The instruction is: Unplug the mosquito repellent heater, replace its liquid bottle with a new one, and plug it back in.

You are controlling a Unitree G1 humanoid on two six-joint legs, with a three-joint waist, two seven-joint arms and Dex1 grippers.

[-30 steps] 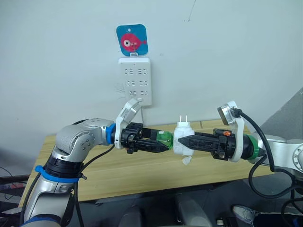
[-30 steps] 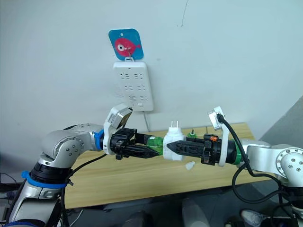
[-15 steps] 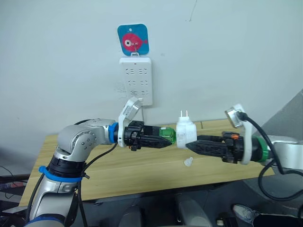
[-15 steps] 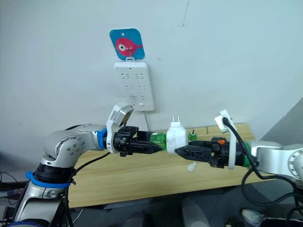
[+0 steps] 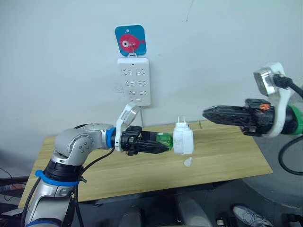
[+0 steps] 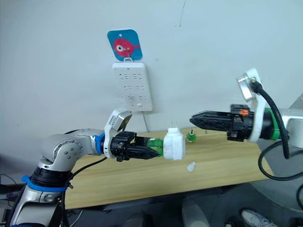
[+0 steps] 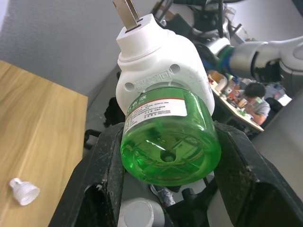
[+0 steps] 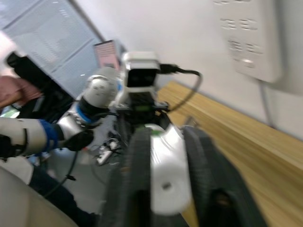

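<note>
So your mosquito repellent heater (image 5: 183, 139) is up in the air over the wooden table (image 5: 227, 156), prongs pointing up, with a green liquid bottle (image 7: 169, 137) already seated in its underside; your left gripper (image 5: 166, 144) is clamped on that bottle, one finger on each side of it, and that's all that's carrying the whole unit. Your right gripper (image 5: 206, 113) is off to the side and higher, well apart from the heater, holding nothing; in the right wrist view its fingers (image 8: 138, 161) stand parted with a gap between them, though that view is smeary so I wouldn't swear how wide.

Around it: a small white cap (image 5: 188, 162) lies on the table just below the heater; a second green bottle (image 6: 190, 136) stands further back near the wall, I'd guess the old one; the white power strip (image 5: 135, 81) hangs on the wall under a fish sticker (image 5: 130, 40), sockets free.

Progress-wise I'd say you're most of the way: unplugging done, bottle looks swapped; what's left is getting a grip on the heater body and pushing the prongs into the strip.
</note>
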